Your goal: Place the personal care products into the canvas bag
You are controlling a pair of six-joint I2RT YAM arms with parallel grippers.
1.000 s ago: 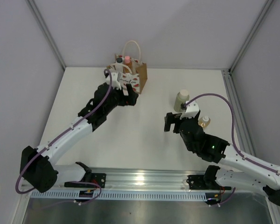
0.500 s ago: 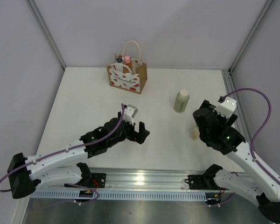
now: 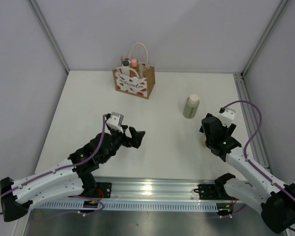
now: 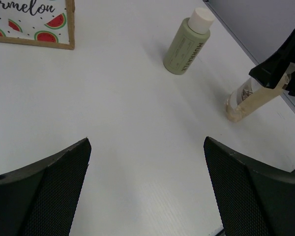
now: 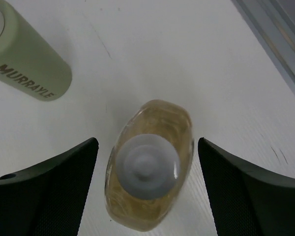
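Directly beneath my right gripper [image 5: 147,147] stands the amber bottle [image 5: 150,169], near the right edge of the table [image 3: 162,108]. It is upright, cap up, long axis vertical. My jaws are spread, flanking its sides without touching. My left gripper [image 3: 136,135], likewise spread and empty, is well apart. The canvas bag [image 3: 137,87] stands at the back, just left of centre.

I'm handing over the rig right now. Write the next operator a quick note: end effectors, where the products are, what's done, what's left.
Left end effector: open, empty, above the table.
Right end effector: open, straddling the amber bottle from above, fingers not touching it.
Done: peach bottle and black-lidded jar are in the canvas bag.
On the table: amber bottle; olive-beige bottle upright nearby.
Left: grip and bag the amber bottle, then the olive-beige one.
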